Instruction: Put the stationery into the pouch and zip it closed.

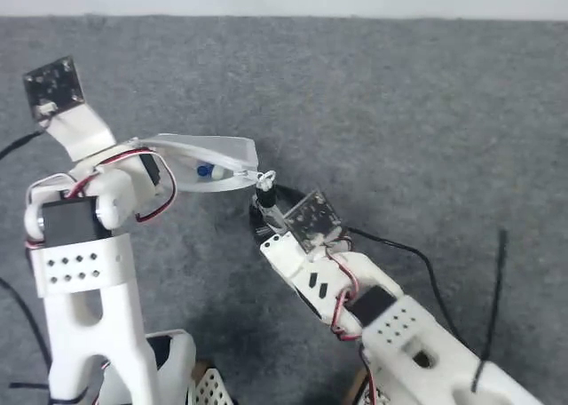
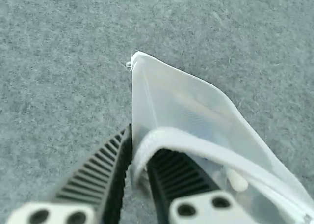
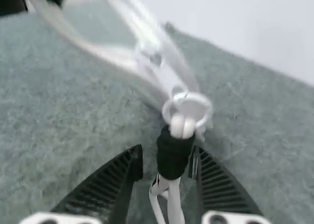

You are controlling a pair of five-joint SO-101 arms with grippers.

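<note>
Two sets of jaws work the zipping step: left jaws clenched on one end of the pouch (image 2: pixel 196 116), right jaws closing on the zipper pull (image 3: pixel 172 153) at its other end, which likely needs one steady tug away from the left jaws.

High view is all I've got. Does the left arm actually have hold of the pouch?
Observer: Yes. In the left wrist view the left gripper is shut on one end of the pouch.
Operator: Anything inside besides the blue bit?
Observer: A small white piece lies inside, close to that gripper.
Operator: And the other end?
Observer: In the right wrist view a black pull tab with a white ring above it sits right at the right gripper. It isn't gripped yet.
</note>
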